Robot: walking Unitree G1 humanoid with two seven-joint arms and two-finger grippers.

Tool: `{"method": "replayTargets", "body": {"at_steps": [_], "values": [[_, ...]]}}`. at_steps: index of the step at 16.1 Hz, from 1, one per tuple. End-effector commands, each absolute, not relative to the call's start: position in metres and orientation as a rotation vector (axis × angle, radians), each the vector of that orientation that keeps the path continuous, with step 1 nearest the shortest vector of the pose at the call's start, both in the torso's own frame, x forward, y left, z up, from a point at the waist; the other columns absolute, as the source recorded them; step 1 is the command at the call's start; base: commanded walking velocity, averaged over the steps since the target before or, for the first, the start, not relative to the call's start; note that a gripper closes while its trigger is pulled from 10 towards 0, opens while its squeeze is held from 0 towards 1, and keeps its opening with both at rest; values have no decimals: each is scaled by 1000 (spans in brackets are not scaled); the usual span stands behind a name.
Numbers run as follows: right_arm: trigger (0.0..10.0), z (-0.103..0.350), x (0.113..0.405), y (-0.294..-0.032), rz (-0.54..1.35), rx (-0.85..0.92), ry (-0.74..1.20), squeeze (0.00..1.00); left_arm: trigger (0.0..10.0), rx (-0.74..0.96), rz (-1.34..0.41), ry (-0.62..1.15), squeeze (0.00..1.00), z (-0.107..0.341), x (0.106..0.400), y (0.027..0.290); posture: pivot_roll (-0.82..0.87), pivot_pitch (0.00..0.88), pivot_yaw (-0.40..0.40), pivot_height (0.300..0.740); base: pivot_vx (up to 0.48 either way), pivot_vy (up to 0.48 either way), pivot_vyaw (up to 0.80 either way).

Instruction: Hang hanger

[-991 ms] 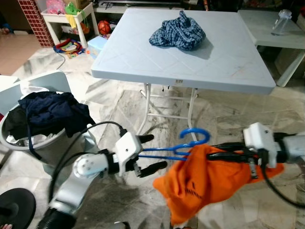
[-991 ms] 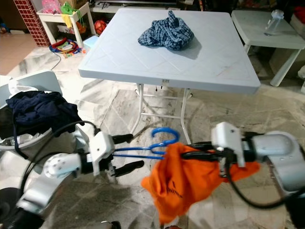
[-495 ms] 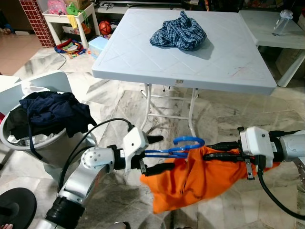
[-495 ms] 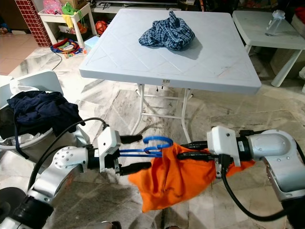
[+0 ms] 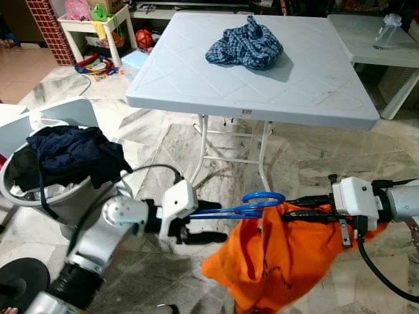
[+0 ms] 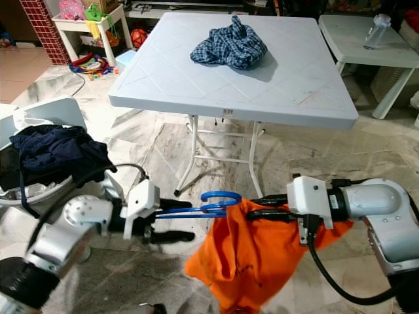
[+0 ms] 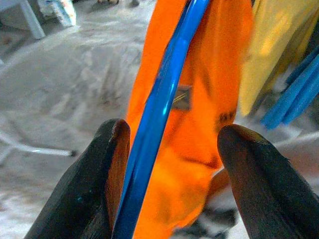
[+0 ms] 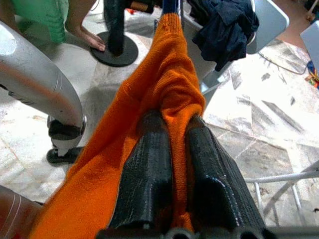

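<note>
High over the marble floor, the left claw stood apart around a blue hanger; the right claw was clamped on an orange shirt draped over it.

Before me is a marble-patterned floor, grey-veined. A pale blue folding table stands ahead on white legs, bearing a crumpled blue checked cloth. On my left, a white basket holds dark clothes. A white side table stands far right. Toys lie far left.
</note>
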State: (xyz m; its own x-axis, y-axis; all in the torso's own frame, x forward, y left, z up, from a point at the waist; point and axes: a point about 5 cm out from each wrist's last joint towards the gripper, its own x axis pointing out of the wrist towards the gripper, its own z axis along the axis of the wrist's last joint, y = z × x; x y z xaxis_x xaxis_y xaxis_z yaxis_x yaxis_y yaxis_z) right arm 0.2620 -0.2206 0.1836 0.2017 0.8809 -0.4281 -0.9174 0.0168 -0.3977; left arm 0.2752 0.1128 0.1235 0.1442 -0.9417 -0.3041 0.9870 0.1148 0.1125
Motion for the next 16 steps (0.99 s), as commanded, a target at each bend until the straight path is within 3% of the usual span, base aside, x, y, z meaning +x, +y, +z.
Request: {"method": "replayTargets", "body": {"at_steps": [1,4,5,6,16], "values": [[10000,191,262,-221,1417,-718,46,0,10000,377,-1419,151,0,127,278,114,-42,94,9,740,0,0,0],[10000,184,260,-219,1423,-710,54,0,10000,459,-1348,95,0,131,289,118,-42,94,9,740,0,0,0],[10000,182,260,-218,1424,-708,54,0,2824,429,-1350,97,0,131,289,118,-42,94,9,740,0,0,0],[10000,181,259,-217,1428,-708,55,0,0,434,-1356,92,0,131,288,118,-29,98,9,740,0,0,0],[10000,181,260,-217,1444,-716,63,0,0,453,-1396,92,0,121,286,110,-35,95,8,740,0,0,0]]}}
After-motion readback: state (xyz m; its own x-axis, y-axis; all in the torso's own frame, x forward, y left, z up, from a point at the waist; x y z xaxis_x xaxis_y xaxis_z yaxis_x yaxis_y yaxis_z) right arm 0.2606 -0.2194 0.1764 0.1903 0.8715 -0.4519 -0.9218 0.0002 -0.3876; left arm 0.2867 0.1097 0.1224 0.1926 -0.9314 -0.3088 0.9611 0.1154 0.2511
